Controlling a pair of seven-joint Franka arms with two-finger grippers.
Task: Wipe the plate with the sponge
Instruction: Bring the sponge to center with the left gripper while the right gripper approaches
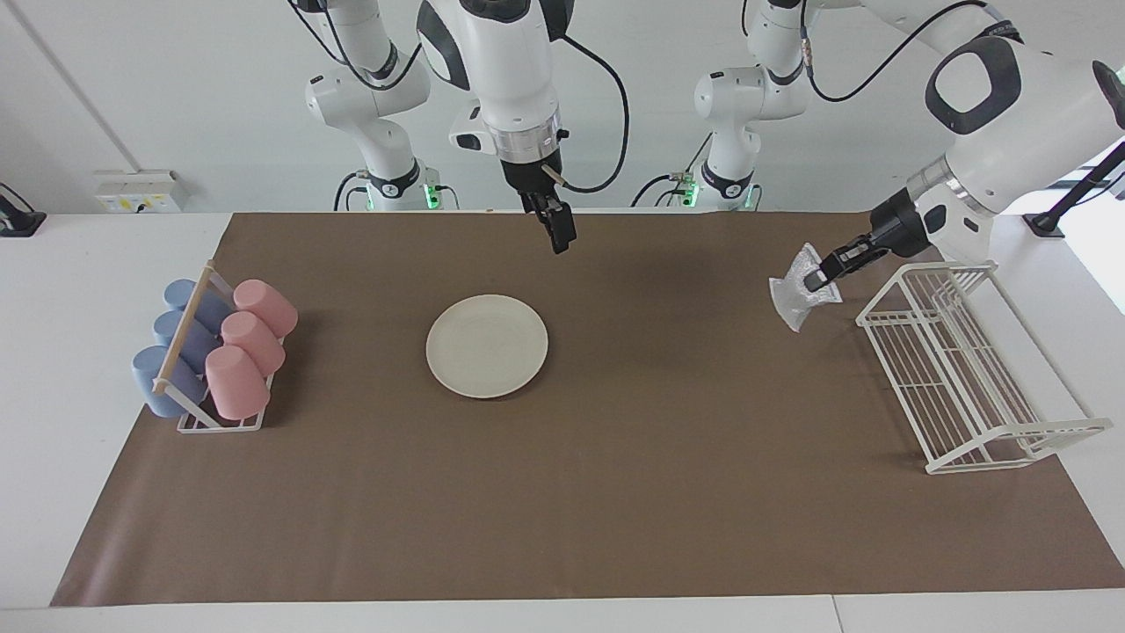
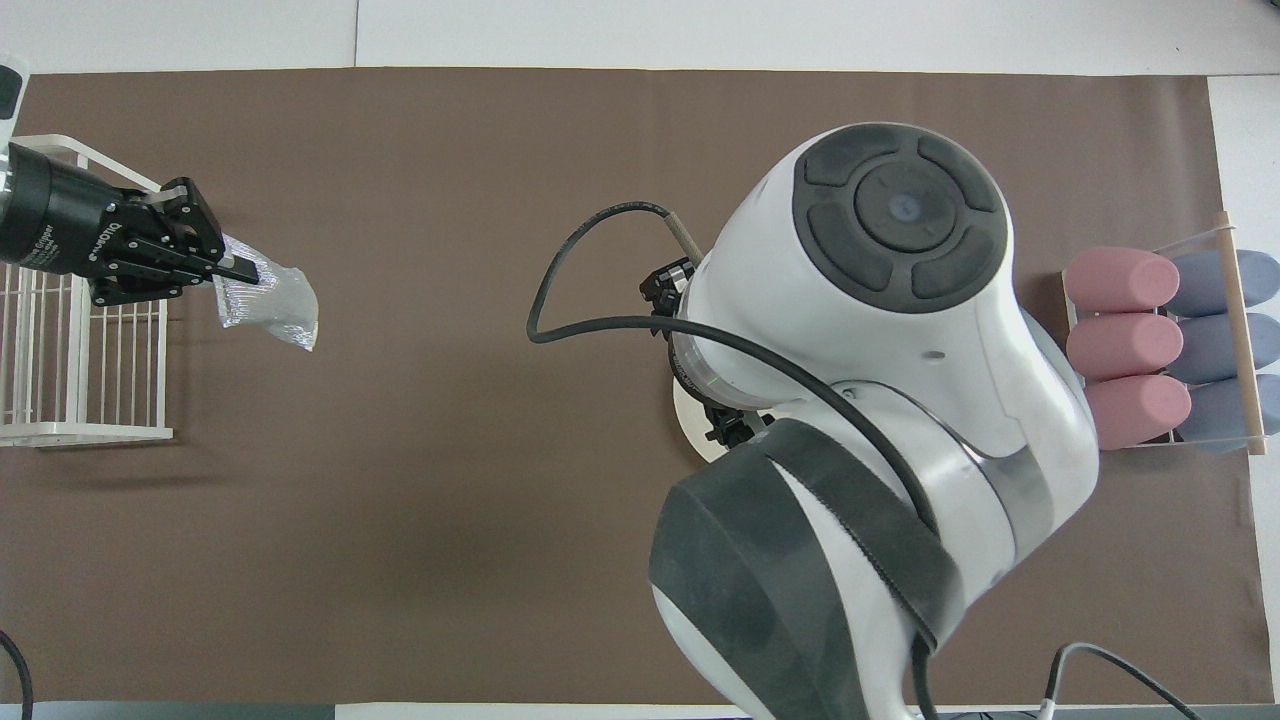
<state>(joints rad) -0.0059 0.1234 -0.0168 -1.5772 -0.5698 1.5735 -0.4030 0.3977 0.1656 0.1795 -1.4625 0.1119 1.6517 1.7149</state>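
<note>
The left gripper (image 1: 819, 280) is pinched tight on the sponge (image 1: 798, 294), which hangs just beside the wire rack (image 1: 967, 378). The right gripper (image 1: 561, 239) hangs above the mat near the plate (image 1: 486, 345), jaws spread and holding nothing.

A robotics lab: two arms at a paper-covered table (image 1: 615, 492), bare white walls.

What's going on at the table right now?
The left pincer is shut on the sponge and holds it in the air above the brown mat, beside the white wire rack at the left arm's end. The plate lies bare on the mat, not yet wiped. The right pincer hangs open above the mat, empty, with nothing in it. Pink and blue cups sit in a holder at the right arm's end.
</note>
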